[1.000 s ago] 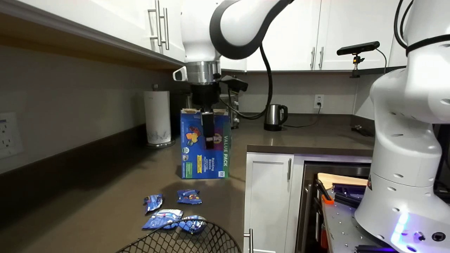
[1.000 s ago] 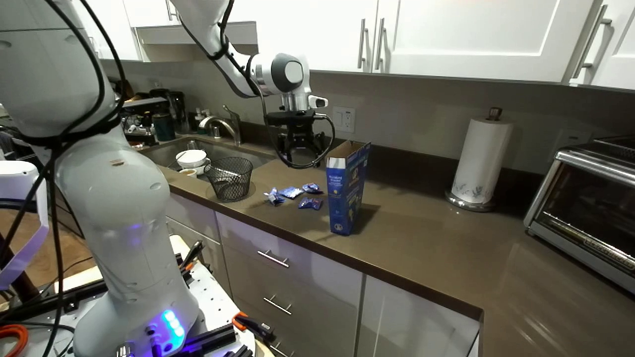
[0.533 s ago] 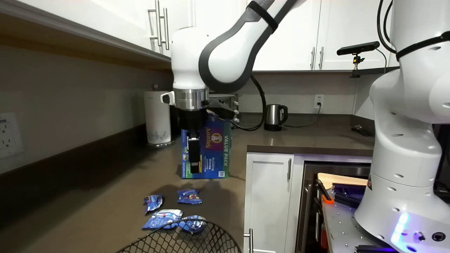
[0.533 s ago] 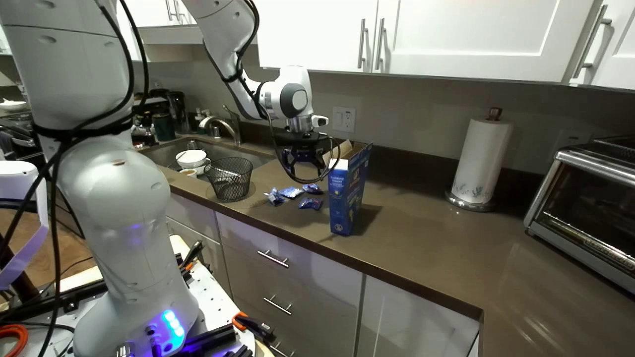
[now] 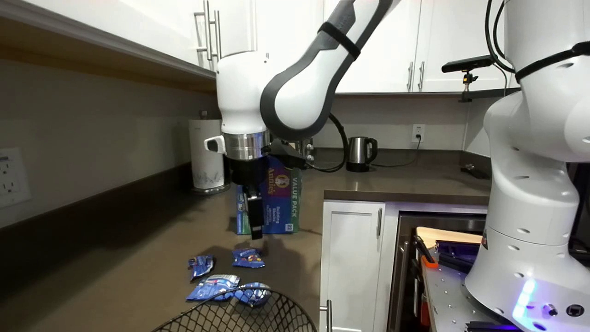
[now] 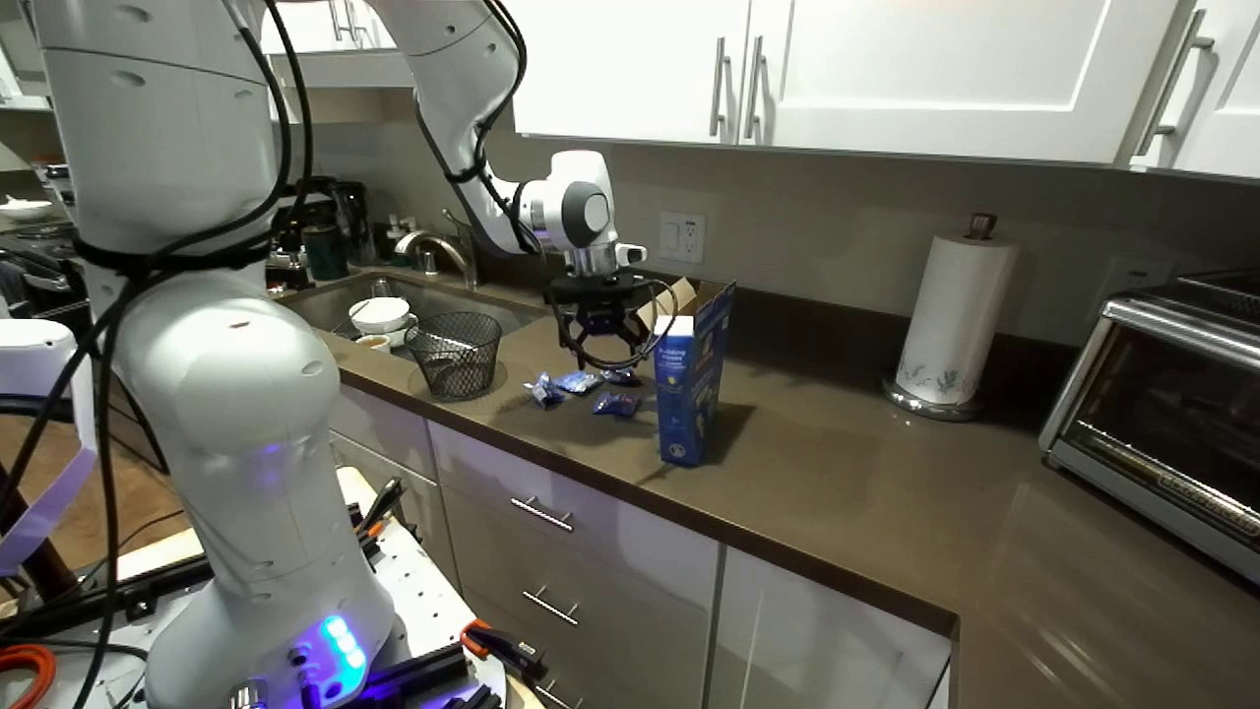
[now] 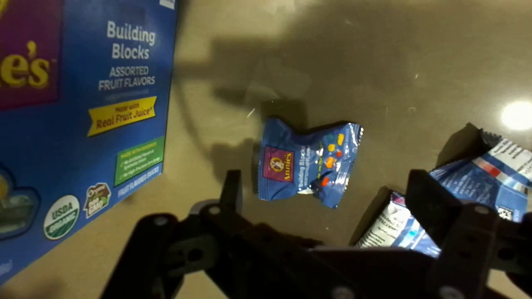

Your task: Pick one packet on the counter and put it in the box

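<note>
Several blue packets lie on the grey-brown counter (image 5: 138,258). One packet (image 7: 309,160) lies apart from the rest, nearest the box, and shows in both exterior views (image 5: 248,258) (image 6: 616,405). The blue box (image 5: 281,207) stands upright with its top flaps open (image 6: 689,394); its printed front fills the left of the wrist view (image 7: 124,91). My gripper (image 7: 324,179) is open and empty, pointing down above the counter. In the wrist view that nearest packet lies between and beyond the fingertips. In an exterior view the gripper (image 5: 256,237) hides part of the box front.
Three other packets (image 5: 214,287) lie close together beside a black wire basket (image 6: 455,354). A paper-towel roll (image 6: 955,320) stands against the wall side. White cabinets (image 6: 886,79) hang above. A toaster oven (image 6: 1171,394) and a kettle (image 5: 359,154) stand farther along.
My gripper has come down in front of the box, from near its top to low over the counter by the nearest packet. The box has shifted slightly. The packets have not moved.
</note>
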### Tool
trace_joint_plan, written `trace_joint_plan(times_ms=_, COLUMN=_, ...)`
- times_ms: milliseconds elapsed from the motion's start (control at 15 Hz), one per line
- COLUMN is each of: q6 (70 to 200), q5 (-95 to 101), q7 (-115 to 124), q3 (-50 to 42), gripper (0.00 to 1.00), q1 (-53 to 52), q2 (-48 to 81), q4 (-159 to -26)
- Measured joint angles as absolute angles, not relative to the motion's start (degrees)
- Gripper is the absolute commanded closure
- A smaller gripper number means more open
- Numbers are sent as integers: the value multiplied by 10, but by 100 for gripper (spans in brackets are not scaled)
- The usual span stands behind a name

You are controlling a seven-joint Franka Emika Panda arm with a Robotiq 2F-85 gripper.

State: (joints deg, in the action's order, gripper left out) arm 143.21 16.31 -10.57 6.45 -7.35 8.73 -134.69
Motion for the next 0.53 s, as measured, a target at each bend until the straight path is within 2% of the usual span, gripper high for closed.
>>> trace_joint_plan(times_ms=533, q6=1295, q5=215, q7=-44, q3=81, gripper=0, q1=-100, q2=-16, q4=-1345)
